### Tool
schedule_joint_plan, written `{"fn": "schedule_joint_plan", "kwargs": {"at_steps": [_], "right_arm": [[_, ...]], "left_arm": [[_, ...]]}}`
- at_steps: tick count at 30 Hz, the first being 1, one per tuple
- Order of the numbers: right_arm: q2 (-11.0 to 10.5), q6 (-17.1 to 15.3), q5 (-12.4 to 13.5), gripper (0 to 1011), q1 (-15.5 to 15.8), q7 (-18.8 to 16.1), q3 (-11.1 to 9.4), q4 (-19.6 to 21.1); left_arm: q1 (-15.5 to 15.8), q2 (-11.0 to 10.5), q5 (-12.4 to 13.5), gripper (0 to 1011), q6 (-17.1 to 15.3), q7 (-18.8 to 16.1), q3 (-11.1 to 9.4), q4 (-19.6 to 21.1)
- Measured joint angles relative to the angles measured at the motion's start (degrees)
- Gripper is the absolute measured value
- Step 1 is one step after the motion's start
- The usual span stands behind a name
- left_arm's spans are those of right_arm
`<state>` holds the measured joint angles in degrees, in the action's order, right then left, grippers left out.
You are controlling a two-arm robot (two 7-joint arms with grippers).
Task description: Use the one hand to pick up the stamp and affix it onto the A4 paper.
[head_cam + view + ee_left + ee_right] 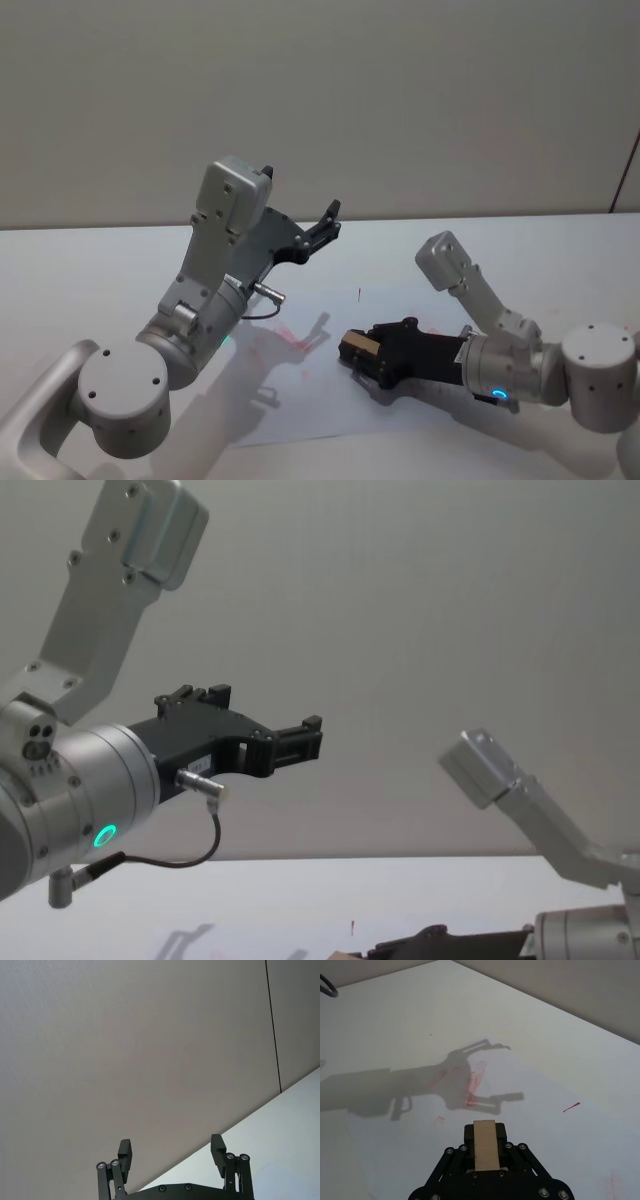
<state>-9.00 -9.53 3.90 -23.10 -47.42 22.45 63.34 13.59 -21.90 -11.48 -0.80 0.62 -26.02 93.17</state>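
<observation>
Right gripper [352, 353] is clamping the stamp [358, 348] low over the A4 paper [320, 400] for pressing, while the left gripper [318, 231] is hanging open, raised clear.

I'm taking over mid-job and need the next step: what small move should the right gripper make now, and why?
Probably ease the right gripper down until the stamp presses the paper. The stamp is clamped between its jaws, low over the sheet near the red marks; whether it touches yet is unclear. The left gripper hangs raised and open, out of the way.
</observation>
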Motion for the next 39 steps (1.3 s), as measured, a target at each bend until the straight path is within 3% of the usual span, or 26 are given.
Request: {"fn": "schedule_joint_plan", "kwargs": {"at_steps": [17, 28, 39], "right_arm": [[-0.24, 3.61, -0.18, 219, 0.02, 2.24, 0.52, 1.95], [-1.94, 6.27, 2.83, 219, 1.17, 7.19, -1.21, 9.44], [-5.3, 5.56, 6.86, 219, 5.3, 14.23, -3.34, 17.64]], "left_arm": [[0.0, 0.0, 0.0, 1001, 0.0, 0.0, 0.0, 0.0], [0.0, 0.0, 0.0, 1001, 0.0, 0.0, 0.0, 0.0], [0.0, 0.0, 0.0, 1001, 0.0, 0.0, 0.0, 0.0]]}}
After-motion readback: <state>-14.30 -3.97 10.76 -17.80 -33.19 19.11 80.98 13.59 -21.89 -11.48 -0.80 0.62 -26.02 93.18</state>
